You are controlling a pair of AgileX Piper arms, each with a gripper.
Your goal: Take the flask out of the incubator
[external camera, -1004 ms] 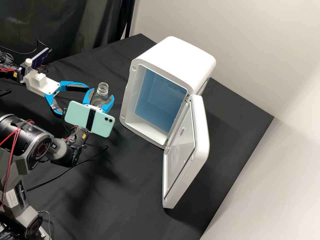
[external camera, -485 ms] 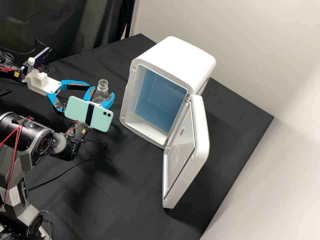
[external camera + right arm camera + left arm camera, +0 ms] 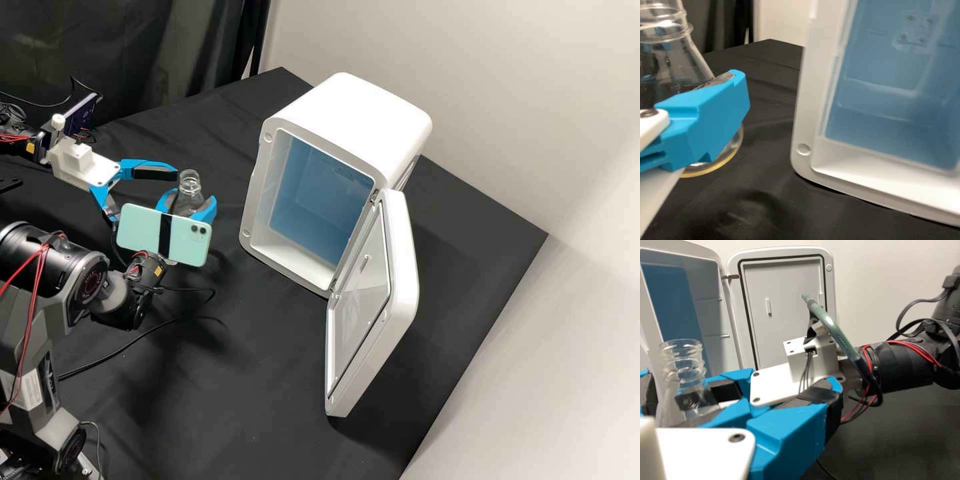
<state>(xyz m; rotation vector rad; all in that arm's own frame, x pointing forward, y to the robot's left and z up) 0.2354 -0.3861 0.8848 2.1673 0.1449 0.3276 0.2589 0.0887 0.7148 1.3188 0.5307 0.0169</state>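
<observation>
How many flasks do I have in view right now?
1. The flask is upright just outside the open incubator, in front of its opening; the interior that shows holds none.

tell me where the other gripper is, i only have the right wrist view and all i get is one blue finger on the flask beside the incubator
observer: The left gripper is open, fingers spread wide, close beside the flask on its side away from the incubator.
operator: ok and what's past the opening that i can't see
observer: The door stands swung wide open, hinged on the far side of the opening from the arms.
</observation>
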